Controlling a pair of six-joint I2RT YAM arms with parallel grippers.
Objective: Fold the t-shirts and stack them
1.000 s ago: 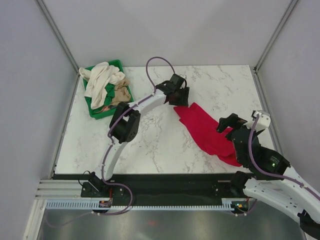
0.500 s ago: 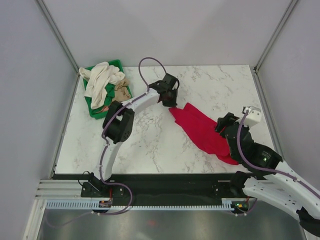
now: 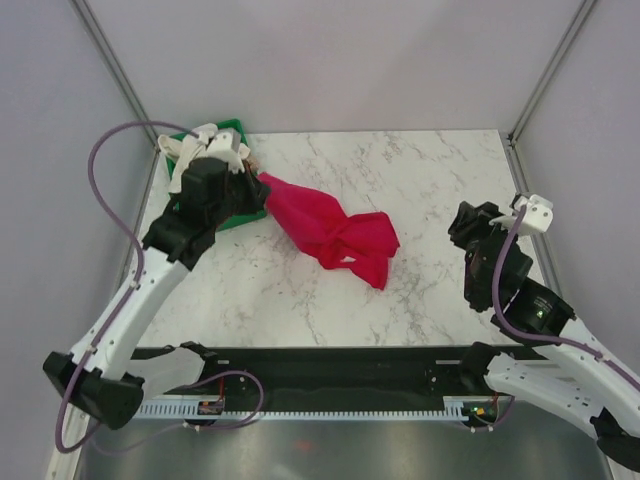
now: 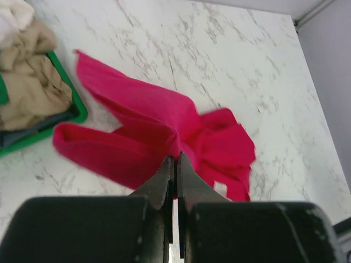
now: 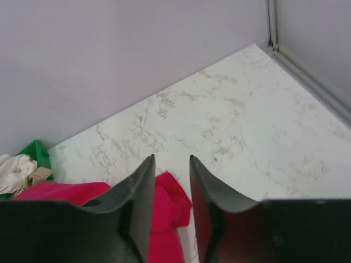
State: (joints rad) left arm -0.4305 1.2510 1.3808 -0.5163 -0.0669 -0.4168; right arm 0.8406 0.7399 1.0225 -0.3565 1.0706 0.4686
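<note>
The crimson-red t-shirt [image 3: 335, 230] lies bunched and stretched diagonally across the middle of the marble table. Its upper-left end is pinched by my left gripper [image 3: 255, 183], which sits beside the green tray. In the left wrist view the left gripper [image 4: 176, 157] is shut with red fabric [image 4: 142, 120] rising at its tips. My right gripper [image 3: 462, 222] hovers to the right, apart from the shirt. Its jaws [image 5: 171, 158] stand partly apart with nothing between them, and the red shirt [image 5: 167, 205] shows beyond. Cream [image 4: 13, 13] and tan [image 4: 33, 87] t-shirts lie crumpled in the tray.
The green tray [image 3: 237, 127] stands at the table's back left corner, mostly covered by my left arm, and its rim [image 4: 78, 109] lies close to the red shirt. Grey walls with metal posts [image 3: 540, 80] close in the table.
My left gripper shut on the red shirt and swung left toward the tray, dragging the shirt across the table. The right gripper now stands clear of the shirt, its jaws narrower.
</note>
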